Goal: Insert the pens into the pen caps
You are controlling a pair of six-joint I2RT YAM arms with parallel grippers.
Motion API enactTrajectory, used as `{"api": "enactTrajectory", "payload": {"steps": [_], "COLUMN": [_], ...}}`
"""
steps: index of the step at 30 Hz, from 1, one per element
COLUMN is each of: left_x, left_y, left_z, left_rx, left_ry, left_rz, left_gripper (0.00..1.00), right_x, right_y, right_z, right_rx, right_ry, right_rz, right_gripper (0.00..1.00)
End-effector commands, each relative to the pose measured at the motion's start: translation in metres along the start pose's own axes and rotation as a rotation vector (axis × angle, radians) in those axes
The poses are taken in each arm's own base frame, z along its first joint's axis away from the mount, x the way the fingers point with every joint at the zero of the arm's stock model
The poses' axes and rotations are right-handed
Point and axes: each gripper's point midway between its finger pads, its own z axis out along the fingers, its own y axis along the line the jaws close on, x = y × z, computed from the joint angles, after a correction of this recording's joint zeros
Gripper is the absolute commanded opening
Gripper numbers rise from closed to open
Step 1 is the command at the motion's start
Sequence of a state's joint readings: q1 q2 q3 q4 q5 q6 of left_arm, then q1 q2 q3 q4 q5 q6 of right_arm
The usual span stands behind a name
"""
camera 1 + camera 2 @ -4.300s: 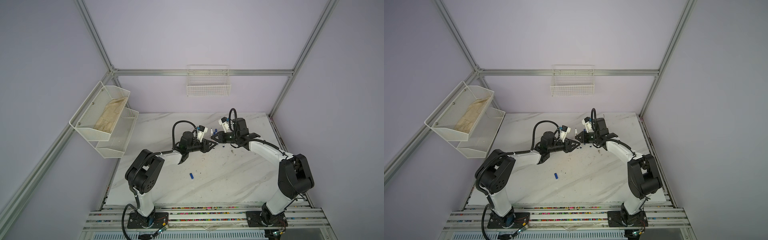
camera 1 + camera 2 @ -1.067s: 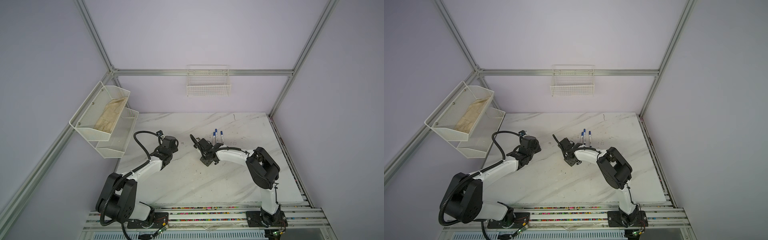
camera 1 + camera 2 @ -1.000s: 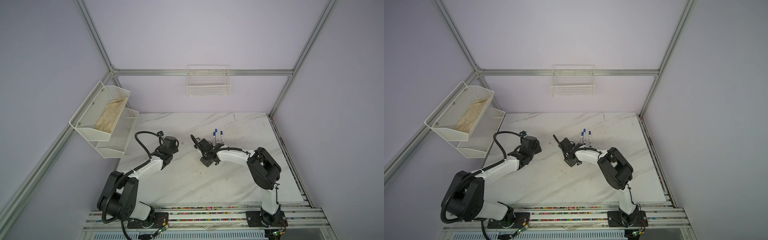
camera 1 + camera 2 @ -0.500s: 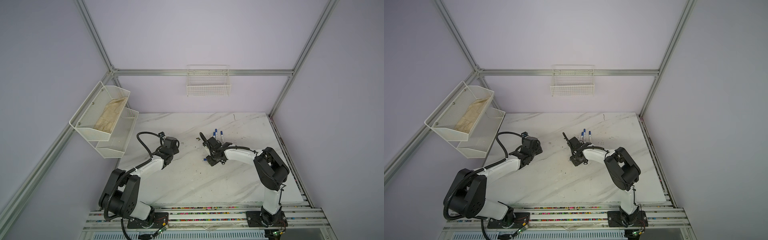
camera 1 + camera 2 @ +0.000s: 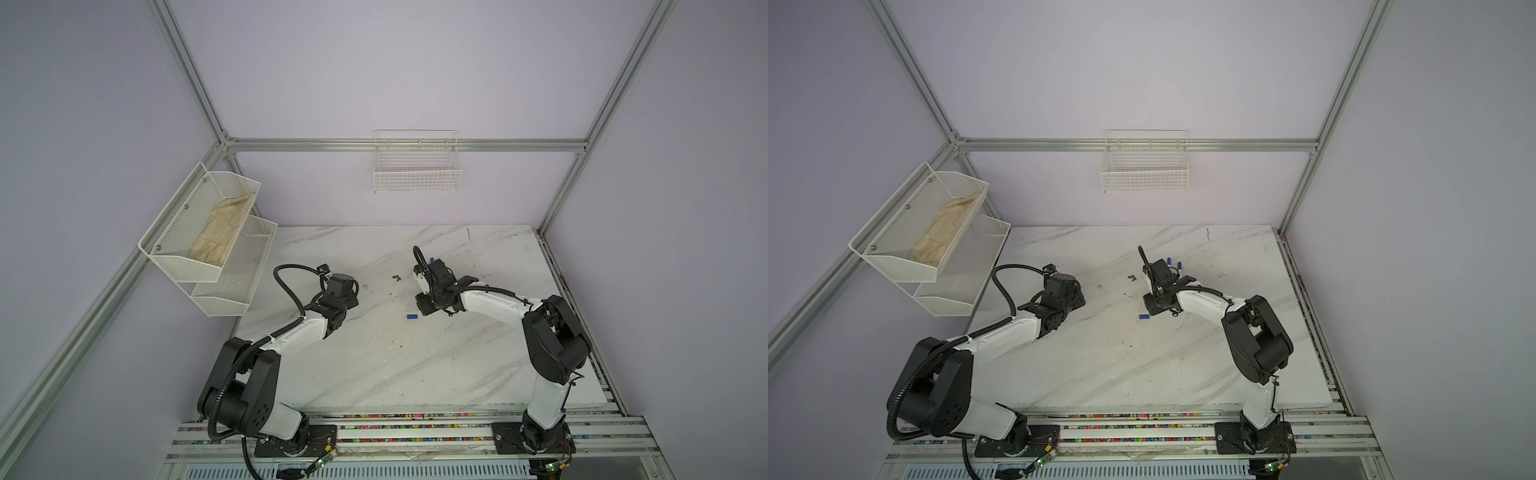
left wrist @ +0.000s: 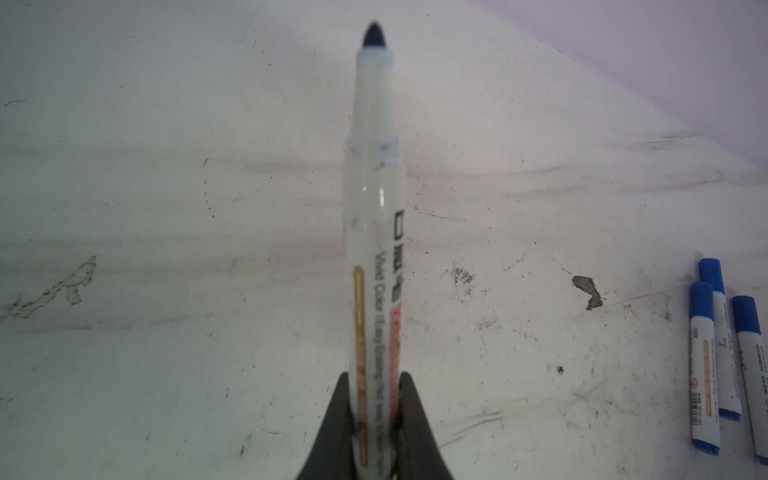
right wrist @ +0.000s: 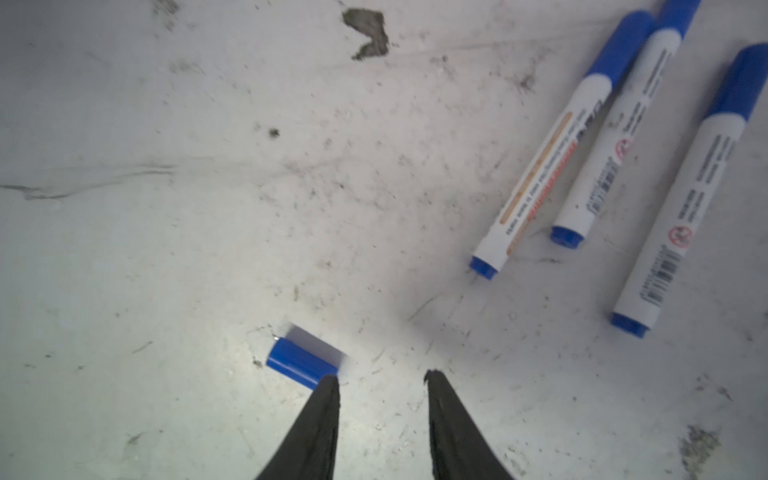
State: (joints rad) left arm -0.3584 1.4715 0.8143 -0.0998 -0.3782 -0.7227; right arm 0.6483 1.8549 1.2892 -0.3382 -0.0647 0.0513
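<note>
1. The short dark-blue plastic pen cap (image 7: 299, 363) lies on the white marble worktop (image 5: 374, 374), near its middle. Its long axis runs about parallel to the front edge, and which end is open cannot be told.
2. The right gripper (image 7: 380, 380), partly open and empty, hangs just beside the cap, which is outside the jaws.
3. The left gripper (image 6: 375, 376), well apart, clamps the slim white uncapped pen (image 6: 374, 208), whose tip points straight away from it.

Marble-look table (image 5: 374, 374), smooth yet scuffed and ink-smudged. Glossy white plastic barrel with printed text on the gripped pen (image 6: 374, 249); smooth blue plastic on the loose cap (image 7: 297, 363). Matt black, rough-edged fingers (image 7: 320, 424) on the right pincer (image 7: 380, 380). White-coated wire basket (image 5: 417, 180); brushed metal frame (image 5: 311, 144).
</note>
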Motion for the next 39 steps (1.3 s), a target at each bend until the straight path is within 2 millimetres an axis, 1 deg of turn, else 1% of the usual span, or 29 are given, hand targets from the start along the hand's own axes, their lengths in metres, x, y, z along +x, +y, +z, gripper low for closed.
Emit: {"api": "enactTrajectory", "payload": {"steps": [1, 4, 7, 14, 19, 28, 35, 39], "left_x": [-0.034, -0.033, -0.033, -0.031, -0.029, -0.026, -0.025, -0.023], "left_y": [-0.017, -0.017, -0.016, -0.015, -0.016, -0.020, -0.023, -0.025], "left_z": [-0.010, -0.011, -0.012, -0.011, -0.008, -0.004, -0.003, -0.002], "left_rx": [0.040, 0.040, 0.039, 0.034, 0.036, 0.043, 0.053, 0.059], "left_ry": [-0.069, -0.067, -0.067, -0.059, -0.051, -0.031, -0.021, -0.012], "left_rz": [-0.049, -0.051, -0.047, -0.041, -0.042, -0.042, -0.044, -0.046], "left_gripper": [0.00, 0.00, 0.00, 0.00, 0.00, 0.00, 0.00, 0.00], "right_x": [-0.015, -0.007, -0.001, 0.007, 0.022, 0.034, 0.040, 0.048], "right_y": [0.027, 0.029, 0.028, 0.040, 0.038, 0.028, 0.021, 0.011], "right_z": [0.007, 0.025, 0.036, 0.041, 0.042, 0.035, 0.016, 0.006], "right_rx": [-0.070, -0.027, 0.032, 0.047, 0.079, 0.112, 0.137, 0.179], "right_ry": [-0.027, 0.030, 0.062, 0.081, 0.117, 0.127, 0.100, 0.099], "right_rz": [-0.006, -0.027, -0.065, -0.125, -0.150, -0.126, -0.090, -0.064], "right_gripper": [0.38, 0.38, 0.37, 0.36, 0.36, 0.35, 0.35, 0.35]}}
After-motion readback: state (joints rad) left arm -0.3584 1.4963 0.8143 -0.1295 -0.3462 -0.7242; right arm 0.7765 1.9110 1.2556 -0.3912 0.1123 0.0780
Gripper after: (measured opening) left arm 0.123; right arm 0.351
